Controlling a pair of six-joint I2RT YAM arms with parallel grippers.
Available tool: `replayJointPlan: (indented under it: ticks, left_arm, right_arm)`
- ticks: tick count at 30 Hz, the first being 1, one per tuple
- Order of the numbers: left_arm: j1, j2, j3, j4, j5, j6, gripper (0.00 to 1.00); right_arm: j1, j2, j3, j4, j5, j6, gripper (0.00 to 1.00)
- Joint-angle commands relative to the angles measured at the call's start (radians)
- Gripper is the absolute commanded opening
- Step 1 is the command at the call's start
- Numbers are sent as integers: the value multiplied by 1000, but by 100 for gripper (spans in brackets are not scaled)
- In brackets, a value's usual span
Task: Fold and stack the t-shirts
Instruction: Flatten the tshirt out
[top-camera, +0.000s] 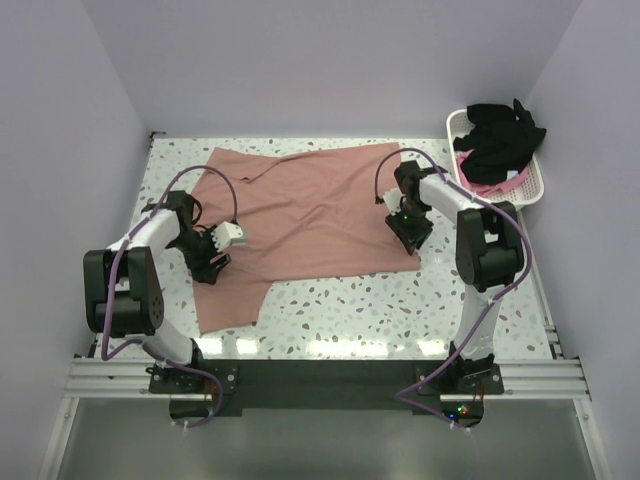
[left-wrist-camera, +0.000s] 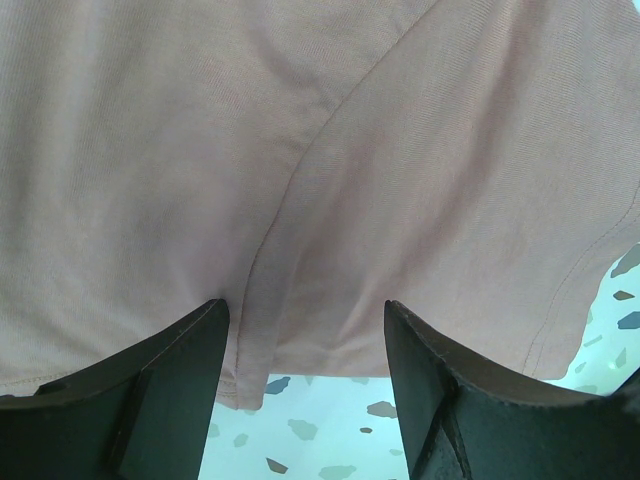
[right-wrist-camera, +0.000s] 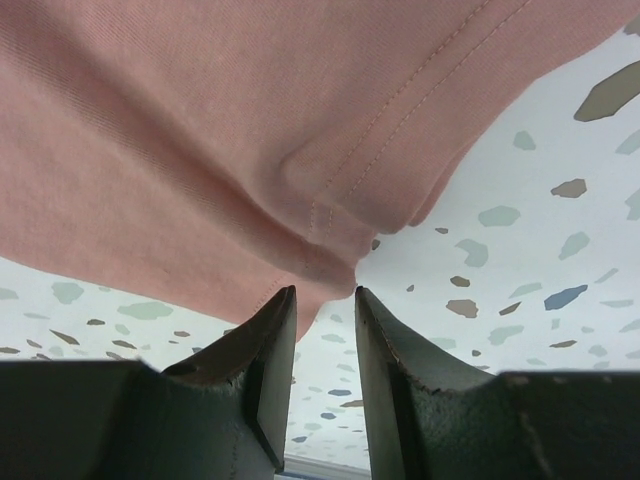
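**A:** The left gripper is at the salmon shirt's eight o'clock edge. Its fingers are wide apart around a crease and hold nothing.

**B:** It should bite both layers near the hem before lifting. And the right gripper?

**A:** It's at four o'clock, open around the hem corner, with the cloth there still on the table.

**B:** Then they should lift level and carry across together, or the fold skews.

**A:** The black shirt and pink shirt sit in the basket at two o'clock.
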Motion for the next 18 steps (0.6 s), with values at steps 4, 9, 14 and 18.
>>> replayJointPlan:
  ticks: [4,9,14,18]
  left_arm:
    - [2,8,24,10,15,-3,69]
    - [2,4,18,11,15,0,69]
    - [2,4,16,19,18,-5,69]
    - [2,7,16,18,19,0,69]
  right_arm:
    - [-2,9,-3,-25,-34,-16,33]
    - [-2,0,6,-31,-36,-25,17]
    - [-1,0,12,-44,-34,-33,0]
    - [-1,-16,13,-48,-37,-37,0]
